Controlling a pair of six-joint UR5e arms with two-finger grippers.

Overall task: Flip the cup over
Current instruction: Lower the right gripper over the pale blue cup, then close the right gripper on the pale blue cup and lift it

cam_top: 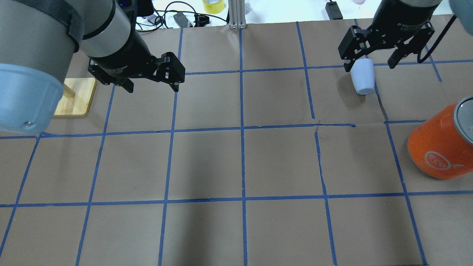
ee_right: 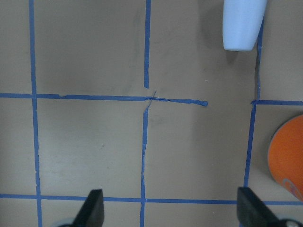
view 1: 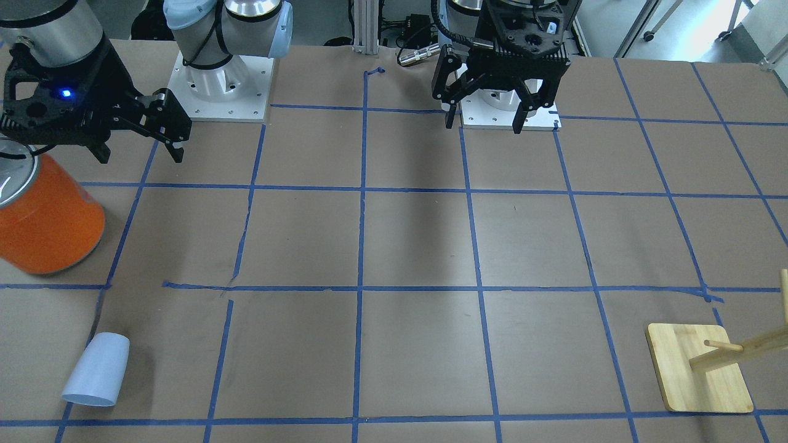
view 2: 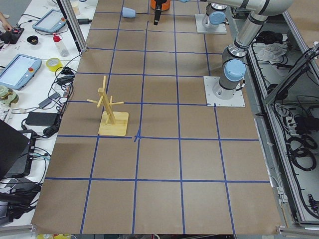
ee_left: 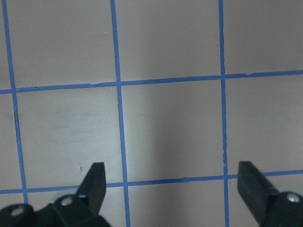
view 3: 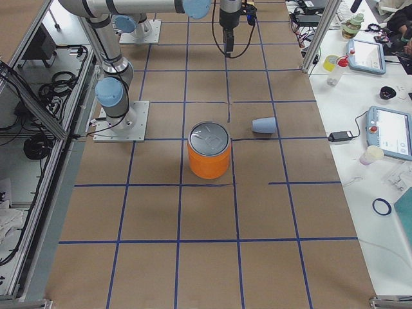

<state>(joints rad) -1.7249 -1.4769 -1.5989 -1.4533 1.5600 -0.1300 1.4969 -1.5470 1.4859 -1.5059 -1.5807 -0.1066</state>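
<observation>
The pale blue cup (view 1: 97,369) lies on its side on the brown table, wider end toward the operators' side. It also shows in the overhead view (cam_top: 363,79), the right side view (view 3: 264,125) and the right wrist view (ee_right: 243,23). My right gripper (view 1: 140,154) is open and empty, high above the table on the robot's side of the cup. In the right wrist view the cup lies far beyond the gripper (ee_right: 173,208), at the top right. My left gripper (view 1: 484,123) is open and empty over bare table (ee_left: 173,184), far from the cup.
A large orange can with a silver top (view 1: 49,227) stands between the cup and the right arm's base; it also shows in the overhead view (cam_top: 439,147). A wooden peg stand (view 1: 699,375) stands near the far edge on my left side. Blue tape lines grid the table.
</observation>
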